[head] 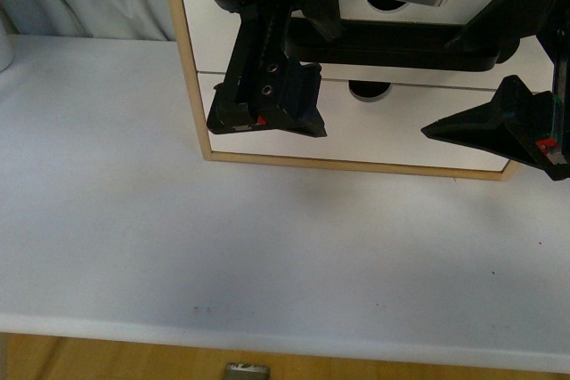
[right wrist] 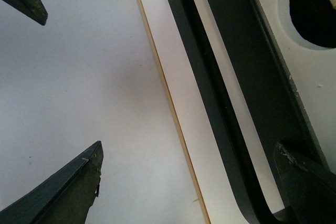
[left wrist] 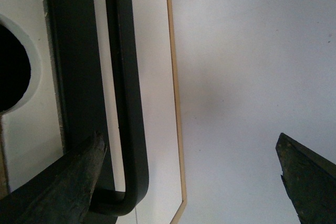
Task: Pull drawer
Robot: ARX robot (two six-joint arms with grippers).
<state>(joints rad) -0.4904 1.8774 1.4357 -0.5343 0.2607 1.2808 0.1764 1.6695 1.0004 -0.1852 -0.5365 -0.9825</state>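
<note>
The drawer is the upper white front in a wood-framed cabinet, with a long black bar handle across it and a half-round notch in its top edge. My left gripper is open at the handle's left end. In the left wrist view one finger lies over the handle and the other hangs over the table. My right gripper is open at the handle's right end. One of its fingers sits by the bar, at its right end.
Below it is a white drawer front without a handle, framed in light wood. The cabinet stands on a white table, whose front edge runs near the bottom of the front view. A pale cloth hangs at the back left.
</note>
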